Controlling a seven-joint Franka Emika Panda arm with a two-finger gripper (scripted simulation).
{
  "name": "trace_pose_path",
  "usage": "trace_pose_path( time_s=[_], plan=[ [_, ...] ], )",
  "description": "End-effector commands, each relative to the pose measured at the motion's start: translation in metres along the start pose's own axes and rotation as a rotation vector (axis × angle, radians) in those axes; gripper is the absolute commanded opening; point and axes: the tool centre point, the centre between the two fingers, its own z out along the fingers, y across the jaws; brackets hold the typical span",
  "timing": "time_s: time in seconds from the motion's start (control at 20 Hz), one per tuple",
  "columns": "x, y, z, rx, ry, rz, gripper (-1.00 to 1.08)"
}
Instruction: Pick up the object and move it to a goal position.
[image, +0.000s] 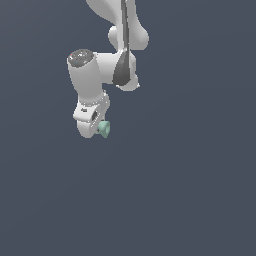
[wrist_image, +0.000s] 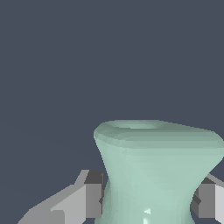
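The object (image: 104, 129) is a small pale mint-green spool pinched at its middle. In the exterior view it pokes out at the lower end of the white arm's hand, and the fingers themselves are hidden there. In the wrist view the object (wrist_image: 153, 170) fills the lower half, its narrow waist pressed between two grey fingertips (wrist_image: 92, 194). My gripper (wrist_image: 148, 199) is shut on the object at its waist. The flared end of the spool points away from the wrist camera.
The white arm (image: 95, 75) comes down from the top of the exterior view. A plain dark blue-grey surface (image: 190, 190) fills the background in both views. No goal marker shows.
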Motion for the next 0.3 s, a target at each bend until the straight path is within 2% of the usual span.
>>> trace_pose_path(
  time_s=[0.0, 0.25],
  plan=[
    [-0.0055, -0.0018, -0.0034, 0.001, 0.001, -0.002, -1.0],
    [-0.0063, -0.0011, -0.0039, 0.001, 0.0, -0.002, -1.0]
  ],
)
